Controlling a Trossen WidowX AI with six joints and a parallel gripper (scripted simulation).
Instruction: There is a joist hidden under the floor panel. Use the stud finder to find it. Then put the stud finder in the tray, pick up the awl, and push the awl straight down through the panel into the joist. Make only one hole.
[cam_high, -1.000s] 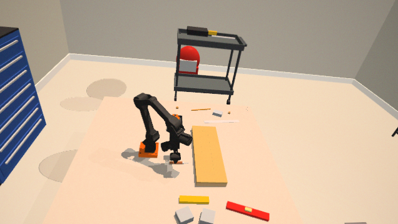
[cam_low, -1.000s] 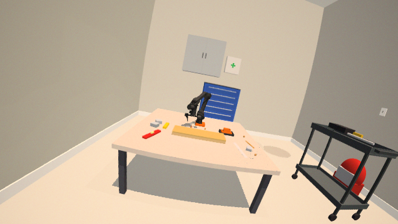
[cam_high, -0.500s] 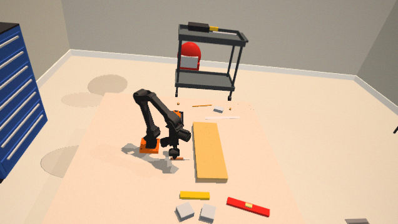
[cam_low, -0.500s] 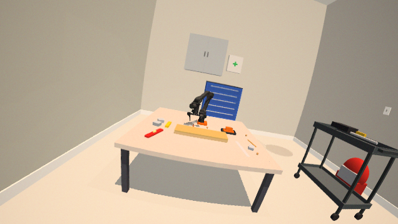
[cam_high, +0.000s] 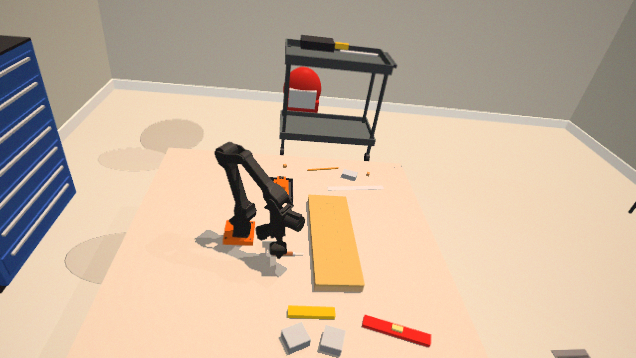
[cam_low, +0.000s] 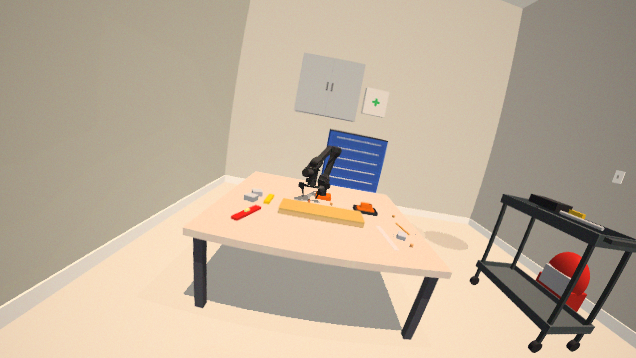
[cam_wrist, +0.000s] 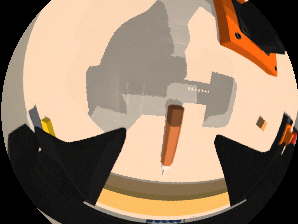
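Note:
The awl (cam_high: 289, 253) (cam_wrist: 173, 134) lies on the table between the arm's base and the panel, its orange-brown handle toward the base and its thin metal tip toward the panel. My gripper (cam_high: 278, 251) (cam_wrist: 173, 137) is open and empty above the awl, with the handle showing between the spread fingers in the wrist view. The yellow-tan floor panel (cam_high: 335, 240) (cam_low: 320, 213) (cam_wrist: 165, 204) lies flat beyond the tip. The orange stud finder (cam_high: 281, 184) (cam_low: 366, 205) sits in the black tray (cam_high: 291, 191) (cam_low: 373, 213), partly hidden by the arm in the top view. No joist shows.
A yellow bar (cam_high: 311, 312), two grey blocks (cam_high: 296, 337) (cam_high: 332, 340) and a red level (cam_high: 380, 325) lie past the panel's near end. A pencil (cam_high: 322, 169), a small grey block (cam_high: 349, 174) and a white strip (cam_high: 355, 188) lie past its far end.

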